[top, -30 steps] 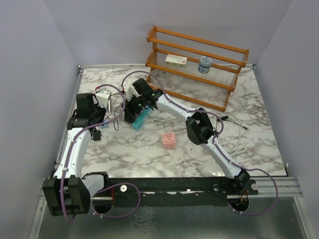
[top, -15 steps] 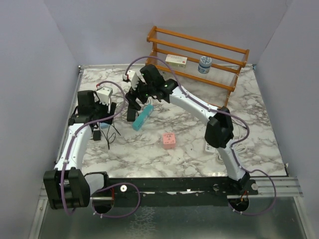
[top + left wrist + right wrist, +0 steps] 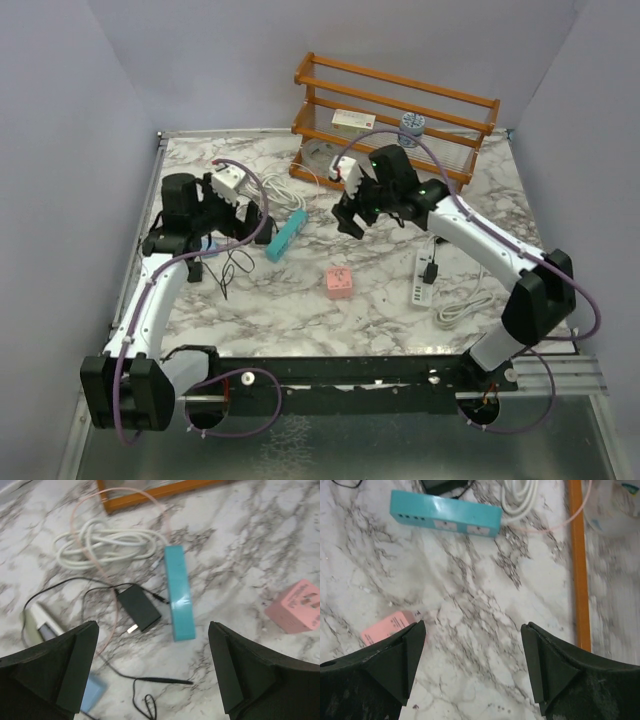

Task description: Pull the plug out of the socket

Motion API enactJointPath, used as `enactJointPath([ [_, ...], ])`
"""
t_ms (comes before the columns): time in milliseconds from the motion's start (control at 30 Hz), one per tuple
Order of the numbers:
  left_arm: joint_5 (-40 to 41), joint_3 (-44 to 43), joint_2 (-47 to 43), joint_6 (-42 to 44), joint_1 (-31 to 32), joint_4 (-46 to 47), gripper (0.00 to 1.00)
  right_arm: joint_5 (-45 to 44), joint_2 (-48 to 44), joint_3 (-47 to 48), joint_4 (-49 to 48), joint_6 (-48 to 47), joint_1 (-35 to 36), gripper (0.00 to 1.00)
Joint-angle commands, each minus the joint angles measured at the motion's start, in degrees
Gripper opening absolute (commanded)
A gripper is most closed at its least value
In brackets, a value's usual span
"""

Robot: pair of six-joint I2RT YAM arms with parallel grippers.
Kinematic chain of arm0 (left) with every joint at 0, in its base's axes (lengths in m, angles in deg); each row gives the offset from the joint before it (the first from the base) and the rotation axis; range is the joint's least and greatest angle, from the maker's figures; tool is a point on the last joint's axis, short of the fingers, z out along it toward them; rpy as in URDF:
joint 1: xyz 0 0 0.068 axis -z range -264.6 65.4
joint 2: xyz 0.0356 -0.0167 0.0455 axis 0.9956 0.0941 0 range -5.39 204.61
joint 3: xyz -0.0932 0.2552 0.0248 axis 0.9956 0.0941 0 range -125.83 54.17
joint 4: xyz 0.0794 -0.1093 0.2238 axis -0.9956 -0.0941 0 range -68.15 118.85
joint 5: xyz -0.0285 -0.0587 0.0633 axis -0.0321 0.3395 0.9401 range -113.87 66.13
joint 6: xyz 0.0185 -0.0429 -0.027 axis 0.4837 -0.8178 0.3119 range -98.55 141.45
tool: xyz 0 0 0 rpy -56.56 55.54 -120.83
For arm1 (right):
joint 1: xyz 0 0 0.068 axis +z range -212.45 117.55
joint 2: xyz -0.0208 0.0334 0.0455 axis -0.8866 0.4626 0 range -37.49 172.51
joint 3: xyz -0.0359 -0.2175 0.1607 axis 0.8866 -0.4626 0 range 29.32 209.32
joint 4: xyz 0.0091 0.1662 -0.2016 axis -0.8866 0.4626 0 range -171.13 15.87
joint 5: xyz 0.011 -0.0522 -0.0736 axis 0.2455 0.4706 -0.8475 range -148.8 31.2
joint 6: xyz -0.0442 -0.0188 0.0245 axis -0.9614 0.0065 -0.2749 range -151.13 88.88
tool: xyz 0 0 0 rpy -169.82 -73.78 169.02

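Looking down from the overhead camera, I see both arms reaching over a marble table (image 3: 300,315). The left gripper (image 3: 245,225) hangs above the left-centre of the table with its jaws spread wide and nothing between them. In the left wrist view its two dark fingers (image 3: 75,665) frame the scene from either lower corner.

Between and beyond those fingers lies the black plug (image 3: 137,612), flat on the marble with its metal prongs showing. It sits just beside the teal power strip (image 3: 179,592), out of the sockets, with a thin black lead trailing off it. A coil of white cable (image 3: 107,547) lies past the strip's far end, near the foot of a wooden rack (image 3: 395,120).

The right gripper (image 3: 347,218) hovers right of the teal strip, also open wide and empty. Its fingers (image 3: 395,665) show only bare marble between them. A pink cube adapter (image 3: 387,629) rests near the table's middle, well apart from the strip. A white power strip (image 3: 424,275) lies to the right with a dark plug seated in it.
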Motion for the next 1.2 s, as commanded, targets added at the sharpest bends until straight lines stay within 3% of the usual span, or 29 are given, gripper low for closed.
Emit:
enactJointPath([
  [0,-2.7,0.5,0.4,3.4,9.7,1.9,0.99,-2.9,-8.8,-8.7,4.5,-3.1,-5.5,0.84],
  [200,0.1,-0.2,4.2,3.8,16.5,4.0,0.99,-6.0,-20.1,-19.0,11.9,-8.5,-13.4,0.85],
  [300,1.0,-0.6,6.0,3.3,17.8,4.3,0.99,-7.6,-23.7,-22.4,15.8,-10.5,-15.2,0.95],
  [400,1.1,-0.2,6.4,2.9,18.4,5.3,0.99,-9.0,-24.9,-23.9,20.0,-11.6,-15.8,0.98],
  [733,0.9,0.8,6.1,3.2,19.5,5.5,0.99,-13.2,-21.6,-25.7,25.9,-16.7,-16.4,0.98],
  [1167,1.1,0.9,5.8,3.9,20.2,4.6,0.99,-13.8,-14.3,-23.5,28.5,-23.9,-17.3,0.88],
])
